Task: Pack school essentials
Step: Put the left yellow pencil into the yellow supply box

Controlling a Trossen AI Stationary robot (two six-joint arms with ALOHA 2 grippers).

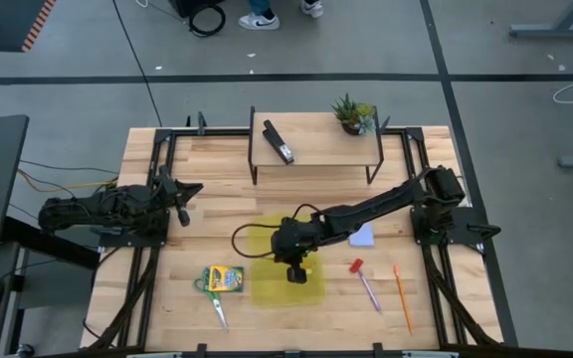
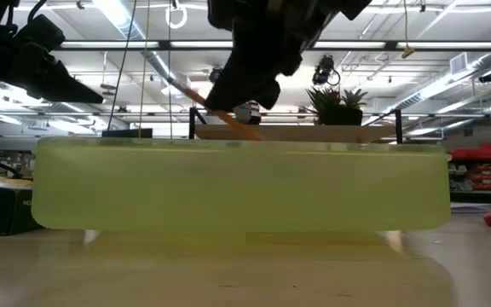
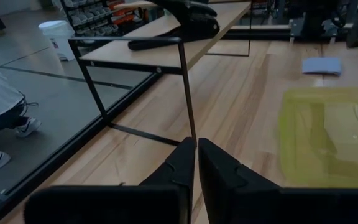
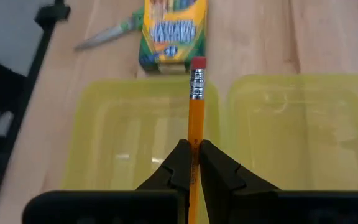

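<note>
The right gripper (image 4: 191, 163) is clenched on a thin orange pencil (image 4: 196, 106) with a red eraser, held over the translucent yellow plastic case (image 1: 267, 273) near the desk's front edge. Probably the packing step: next, lower and release it inside. The left gripper (image 3: 196, 163) waits closed and empty at the left edge.
</note>
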